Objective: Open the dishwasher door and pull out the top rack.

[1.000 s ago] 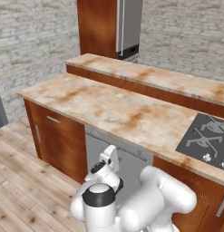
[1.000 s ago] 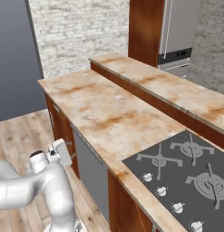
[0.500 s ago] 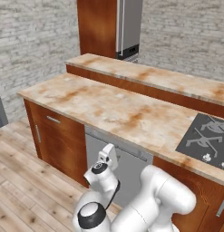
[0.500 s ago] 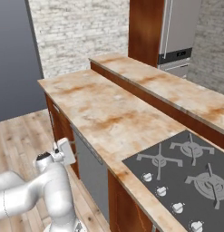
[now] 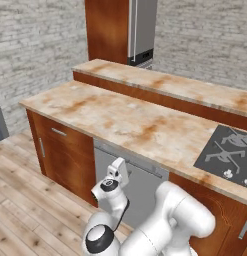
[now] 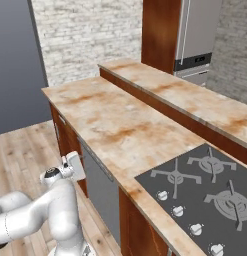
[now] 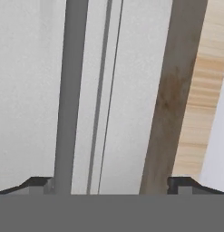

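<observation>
A simulated kitchen with a marbled countertop (image 5: 130,122) and a black gas hob (image 6: 205,187). Under the counter, between reddish wood cabinets, the grey dishwasher door (image 5: 140,192) stands closed. The gripper (image 7: 111,183), jaws spread wide and empty, hovers close to the door's bar handle (image 7: 68,90).

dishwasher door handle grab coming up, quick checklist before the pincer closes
1. Dishwasher door shut, ready to be pulled: ok.
2. Pincer open wide: ok.
3. Bar handle between the fingertips: not ok; in the hand view it lines up with one fingertip, not the gap.
4. Fingertips touching the handle: cannot tell.
5. Hand facing the door under the counter edge: ok.
6. Floor in front of the door free for it to swing down: ok.
</observation>
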